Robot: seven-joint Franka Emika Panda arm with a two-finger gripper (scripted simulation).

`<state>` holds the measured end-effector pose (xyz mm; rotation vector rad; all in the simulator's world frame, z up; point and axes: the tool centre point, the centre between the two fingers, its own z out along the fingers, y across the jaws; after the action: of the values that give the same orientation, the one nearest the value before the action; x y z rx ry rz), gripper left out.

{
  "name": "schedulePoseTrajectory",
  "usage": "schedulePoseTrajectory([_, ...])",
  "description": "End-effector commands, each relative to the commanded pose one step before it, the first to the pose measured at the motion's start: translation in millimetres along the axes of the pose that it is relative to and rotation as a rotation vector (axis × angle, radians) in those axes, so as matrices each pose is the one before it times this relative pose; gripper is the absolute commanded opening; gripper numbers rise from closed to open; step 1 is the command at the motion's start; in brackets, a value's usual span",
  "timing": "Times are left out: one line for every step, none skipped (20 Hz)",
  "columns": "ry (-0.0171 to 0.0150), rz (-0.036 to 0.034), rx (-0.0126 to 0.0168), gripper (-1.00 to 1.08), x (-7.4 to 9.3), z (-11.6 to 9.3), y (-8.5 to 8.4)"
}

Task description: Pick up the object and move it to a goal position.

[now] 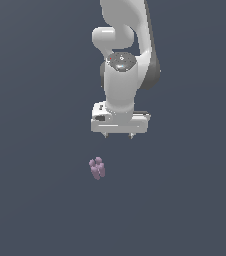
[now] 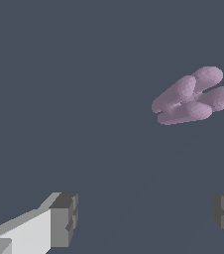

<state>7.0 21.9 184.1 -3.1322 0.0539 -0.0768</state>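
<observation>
The object [image 1: 97,168] is a small pale pinkish-purple cluster of rounded lobes lying on the dark grey floor. It also shows in the wrist view [image 2: 191,97]. My white gripper [image 1: 118,135] hangs above it, a little toward the exterior view's right, and does not touch it. Its two short fingertips [image 1: 106,134] stand wide apart. In the wrist view the gripper [image 2: 146,218] is open and empty, with one grey pad [image 2: 63,220] and the other at the frame edge; the object lies outside the gap between them.
The white arm [image 1: 122,55] rises from the gripper to the top of the exterior view. A flat dark grey floor [image 1: 35,200] lies all around.
</observation>
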Motion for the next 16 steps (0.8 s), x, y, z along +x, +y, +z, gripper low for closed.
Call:
schedulePoseTrajectory([0.00000, 0.00000, 0.00000, 1.00, 0.00, 0.00, 0.01])
schedulePoseTrajectory([-0.00019, -0.00094, 0.00020, 1.00, -0.06, -0.09, -0.31])
schedulePoseTrajectory([-0.00058, -0.00263, 0.00061, 1.00, -0.17, -0.25, -0.83])
schedulePoseTrajectory([-0.00099, -0.00446, 0.00104, 1.00, -0.29, -0.41, -1.45])
schedulePoseTrajectory([-0.00139, -0.00623, 0.00148, 1.00, -0.43, -0.59, -2.06])
schedulePoseTrajectory([-0.00181, -0.00805, 0.00197, 1.00, -0.60, -0.79, -2.74])
schedulePoseTrajectory([-0.00196, -0.00857, 0.00219, 1.00, -0.72, -0.88, -3.07])
schedulePoseTrajectory([-0.00163, -0.00694, 0.00189, 1.00, -0.69, -0.77, -2.67])
schedulePoseTrajectory([-0.00130, -0.00527, 0.00157, 1.00, -0.65, -0.65, -2.25])
schedulePoseTrajectory([-0.00094, -0.00353, 0.00121, 1.00, -0.60, -0.53, -1.77])
schedulePoseTrajectory([-0.00058, -0.00181, 0.00083, 1.00, -0.52, -0.38, -1.27])
schedulePoseTrajectory([0.00000, 0.00000, 0.00000, 1.00, -0.37, -0.26, -0.66])
schedulePoseTrajectory([0.00005, 0.00097, 0.00013, 1.00, 0.05, 0.15, 0.31])
schedulePoseTrajectory([0.00000, 0.00000, 0.00000, 1.00, 0.36, 0.29, 0.55])
schedulePoseTrajectory([0.00021, -0.00094, -0.00070, 1.00, 0.48, 0.10, 0.65])
schedulePoseTrajectory([-0.00016, -0.00227, -0.00022, 1.00, 0.68, 0.23, 0.69])
